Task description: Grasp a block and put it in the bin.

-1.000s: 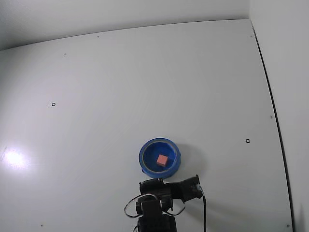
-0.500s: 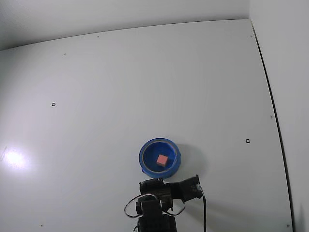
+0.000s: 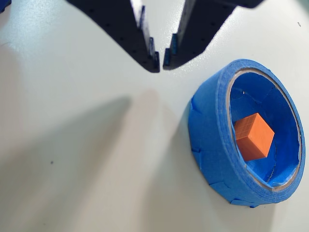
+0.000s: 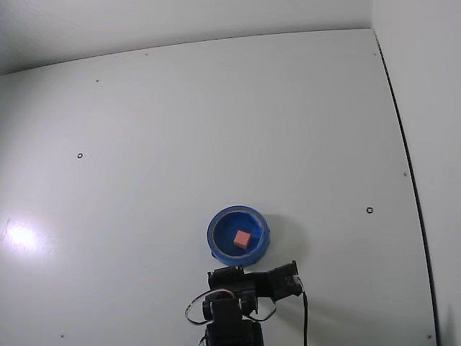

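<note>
The block (image 3: 253, 137), a small orange-pink cube, lies inside the bin (image 3: 211, 130), a round blue container with a thick rim, on the right of the wrist view. My gripper (image 3: 161, 62) enters from the top edge, up and to the left of the bin. Its dark jaws are nearly together at the tips and hold nothing. In the fixed view the block (image 4: 242, 238) sits in the bin (image 4: 218, 232) at the lower middle of the table. My arm (image 4: 238, 288) is just below the bin, and its fingertips cannot be made out there.
The white table (image 4: 216, 130) spreads out on all sides of the bin. A white wall (image 4: 425, 86) rises along the right side in the fixed view, and another along the back edge. A cable (image 4: 304, 317) hangs beside the arm.
</note>
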